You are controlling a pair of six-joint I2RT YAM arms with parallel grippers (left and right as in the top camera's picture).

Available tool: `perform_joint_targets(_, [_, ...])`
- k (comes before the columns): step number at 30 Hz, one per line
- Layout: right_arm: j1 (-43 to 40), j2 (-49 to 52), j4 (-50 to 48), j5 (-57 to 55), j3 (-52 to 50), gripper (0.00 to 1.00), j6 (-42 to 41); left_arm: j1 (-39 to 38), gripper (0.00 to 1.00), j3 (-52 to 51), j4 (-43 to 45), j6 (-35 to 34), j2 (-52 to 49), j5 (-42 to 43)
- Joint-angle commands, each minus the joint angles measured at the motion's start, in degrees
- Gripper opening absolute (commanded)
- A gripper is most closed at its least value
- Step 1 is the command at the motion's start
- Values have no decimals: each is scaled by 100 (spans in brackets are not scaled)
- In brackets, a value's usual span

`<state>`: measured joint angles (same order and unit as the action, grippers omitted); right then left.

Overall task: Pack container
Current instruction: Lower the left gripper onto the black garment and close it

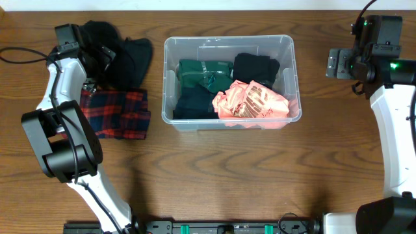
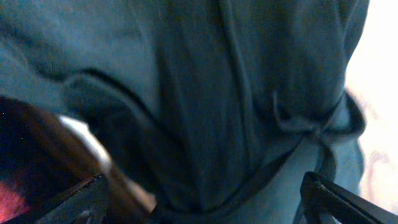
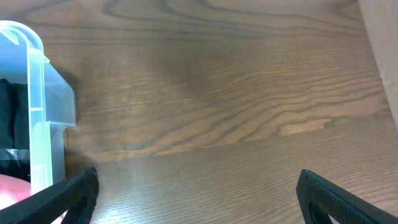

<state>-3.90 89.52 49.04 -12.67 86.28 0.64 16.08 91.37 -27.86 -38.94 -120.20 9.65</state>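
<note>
overhead: I'm seeing bright, even light | left wrist: cloth (image 2: pixel 205 106) blurring, dim, bluish | right wrist: table (image 3: pixel 217 93) showing sharp, softly lit

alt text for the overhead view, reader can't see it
A clear container of green, black and pink clothes sits mid-table. The open left gripper is over a dark garment beside a plaid cloth; the open right gripper hovers over the table.

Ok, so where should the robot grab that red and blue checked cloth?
Probably from straight above, pinching the red and navy checked cloth on its side nearest the clear plastic container: it lies flat on the wooden table, and the left arm covers its far side.
</note>
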Motion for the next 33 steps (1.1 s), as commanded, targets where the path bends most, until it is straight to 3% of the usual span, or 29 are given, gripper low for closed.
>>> perform_joint_targets(1, [-37, 28, 7, -39, -11, 99, 4, 50, 98, -42, 127, -385, -133, -153])
perform_joint_targets(29, [-37, 28, 7, -39, -11, 99, 4, 138, 100, -42, 584, -680, -844, -125])
perform_joint_targets(33, [-37, 28, 7, -39, -11, 99, 4, 138, 77, -42, 573, -680, -844, -109])
